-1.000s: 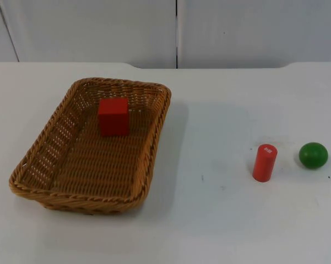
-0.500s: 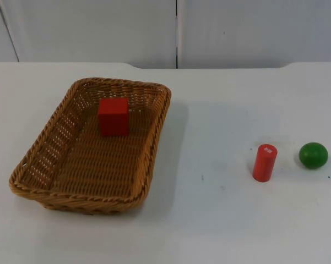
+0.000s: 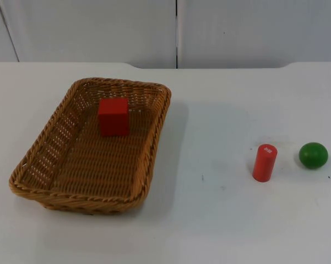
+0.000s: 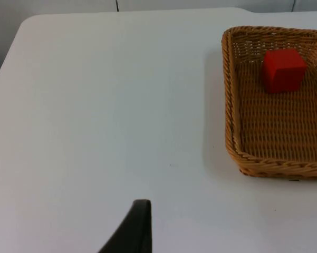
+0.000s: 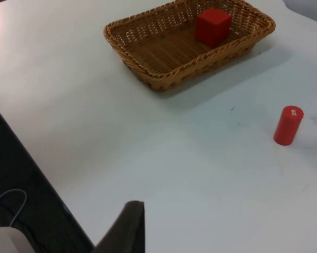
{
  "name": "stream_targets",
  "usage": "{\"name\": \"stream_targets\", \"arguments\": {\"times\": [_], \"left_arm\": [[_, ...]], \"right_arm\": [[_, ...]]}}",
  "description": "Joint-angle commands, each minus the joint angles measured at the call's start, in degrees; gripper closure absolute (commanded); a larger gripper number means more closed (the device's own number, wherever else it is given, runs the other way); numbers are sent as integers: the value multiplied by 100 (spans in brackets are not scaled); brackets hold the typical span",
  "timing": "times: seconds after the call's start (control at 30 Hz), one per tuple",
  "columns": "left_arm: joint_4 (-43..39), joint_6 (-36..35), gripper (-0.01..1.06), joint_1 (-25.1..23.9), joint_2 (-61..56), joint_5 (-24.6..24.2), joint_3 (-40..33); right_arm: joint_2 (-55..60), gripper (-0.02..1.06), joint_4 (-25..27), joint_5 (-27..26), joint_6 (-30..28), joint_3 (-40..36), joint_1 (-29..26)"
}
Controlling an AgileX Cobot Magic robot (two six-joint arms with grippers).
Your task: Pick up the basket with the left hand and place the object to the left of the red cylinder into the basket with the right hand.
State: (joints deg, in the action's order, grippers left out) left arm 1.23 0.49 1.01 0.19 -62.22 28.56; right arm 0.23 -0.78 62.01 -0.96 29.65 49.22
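Two hands wait off the table [image 3: 220, 220], each with one fingertip in its wrist view, so whether they are apart or together cannot be told. The left hand [image 4: 132, 232] sits well away from the basket [image 3: 55, 132], which rests on the table with the cube [image 3: 113, 116] inside. Far from the right hand [image 5: 124, 229] stand the cylinder [image 3: 264, 163] and, further right, the ball [image 3: 313, 155].

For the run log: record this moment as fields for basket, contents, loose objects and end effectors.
basket: wicker basket resting on the white table
contents: red cube inside, toward the far end
loose objects: red cylinder upright; green ball beside it, apart
left end effector: one fingertip above bare table, away from the basket
right end effector: one fingertip near the table edge
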Motion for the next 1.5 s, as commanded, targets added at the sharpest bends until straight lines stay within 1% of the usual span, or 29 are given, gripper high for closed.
{"name": "stream_targets", "arguments": {"times": [0.0, 0.73, 0.8, 0.83, 0.87, 1.0, 1.03, 1.2, 1.27, 1.4, 1.47], "left_arm": [[-17, -9, 0, 33, -19, 59, -29], [-17, -9, 0, 33, -19, 59, -29], [-17, -9, 0, 33, -19, 59, -29], [-17, -9, 0, 33, -19, 59, -29], [-17, -9, 0, 33, -19, 59, -29], [-17, -9, 0, 45, -19, 59, -29], [-17, -9, 0, 45, -19, 59, -29], [-17, -9, 0, 45, -19, 59, -29], [-17, -9, 0, 45, -19, 59, -29], [-17, -9, 0, 45, -19, 59, -29], [-17, -9, 0, 45, -19, 59, -29]], "right_arm": [[-23, -1, -27, -18, -6, -13, -1], [-23, -1, -27, -18, -6, -13, -36], [-23, -1, -27, -18, 9, -13, -277], [-23, -1, -27, -18, 9, -13, -277], [-23, -1, -27, -18, 9, -13, -393], [-23, -1, -27, -18, 9, -13, -989], [-23, -1, -27, -18, 9, -13, -989], [-23, -1, -19, -18, 9, -13, -1563], [-23, -1, -19, -18, 9, -13, -1615], [-23, -1, -19, -18, 9, -13, -2078], [-23, -1, -19, -18, 9, -13, -2167]]}}
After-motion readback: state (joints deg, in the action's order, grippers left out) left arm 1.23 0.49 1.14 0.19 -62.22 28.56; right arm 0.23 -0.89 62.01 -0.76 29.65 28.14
